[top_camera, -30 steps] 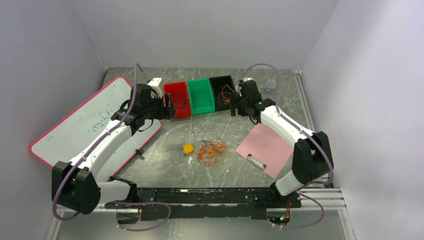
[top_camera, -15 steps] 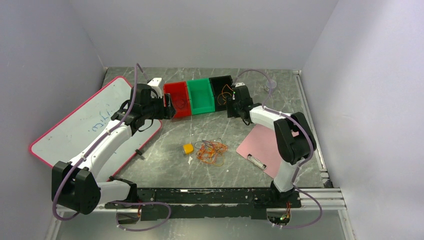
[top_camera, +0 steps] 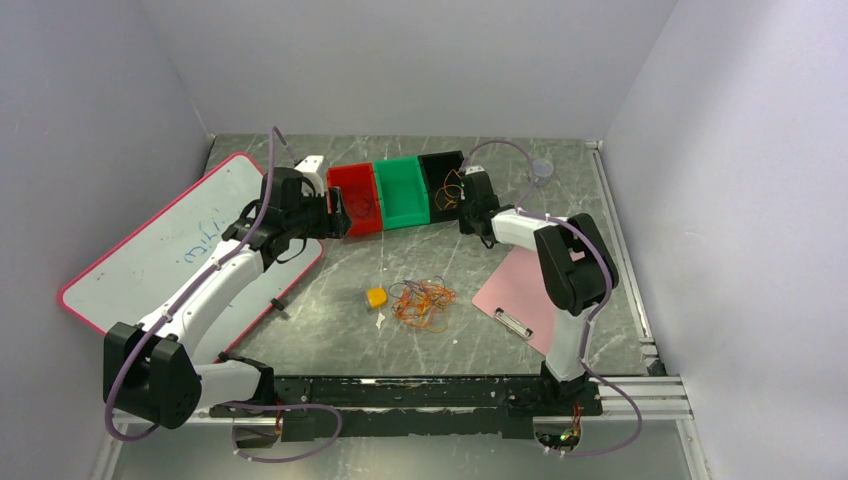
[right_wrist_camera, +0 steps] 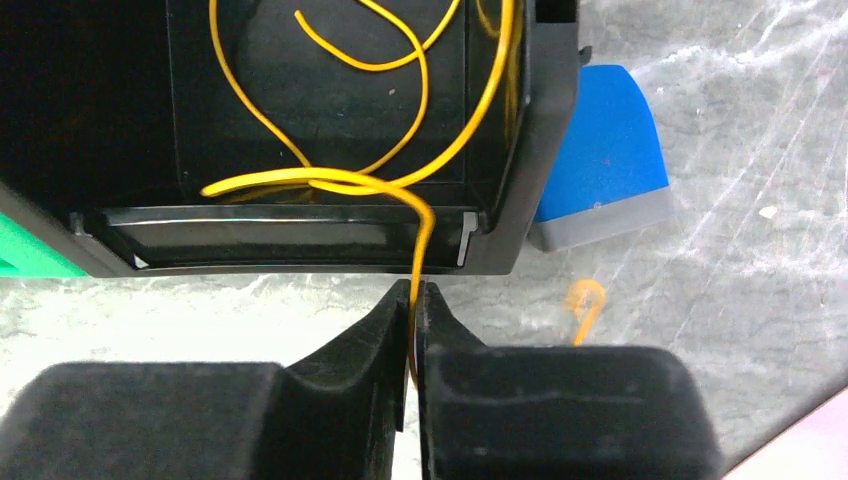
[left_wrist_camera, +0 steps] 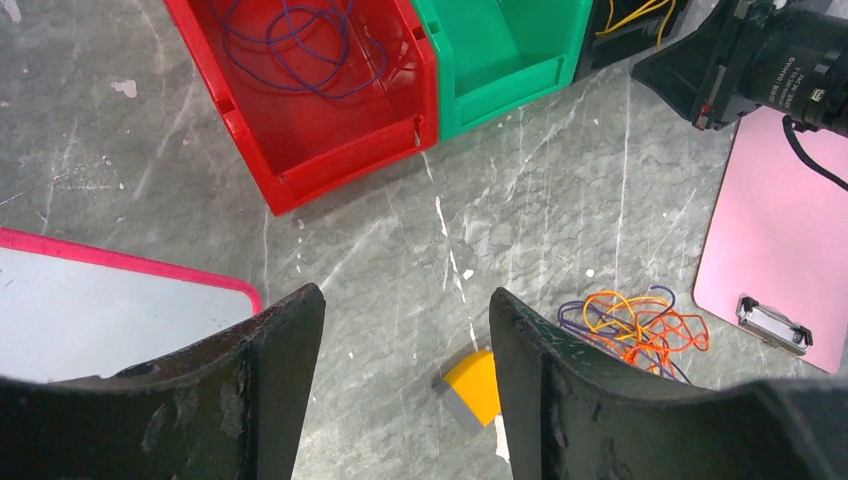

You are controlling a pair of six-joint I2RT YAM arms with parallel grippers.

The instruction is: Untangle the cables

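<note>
The top view looks down from above and behind the arm bases [top_camera: 240, 385] over the whole grey marbled counter [top_camera: 340, 265]. The left wrist view faces down from some height past its dark fingers [left_wrist_camera: 250, 400], sharing the red plastic bin [top_camera: 365, 226] with it. The right wrist view sits close against the black plastic bin [right_wrist_camera: 300, 240].

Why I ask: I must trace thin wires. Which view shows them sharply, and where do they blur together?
Right wrist: yellow wire crisp against the dark black bin. Left wrist: tangle clear, colours separate. Top view: tangle small, strands merge; lighting even.
</note>
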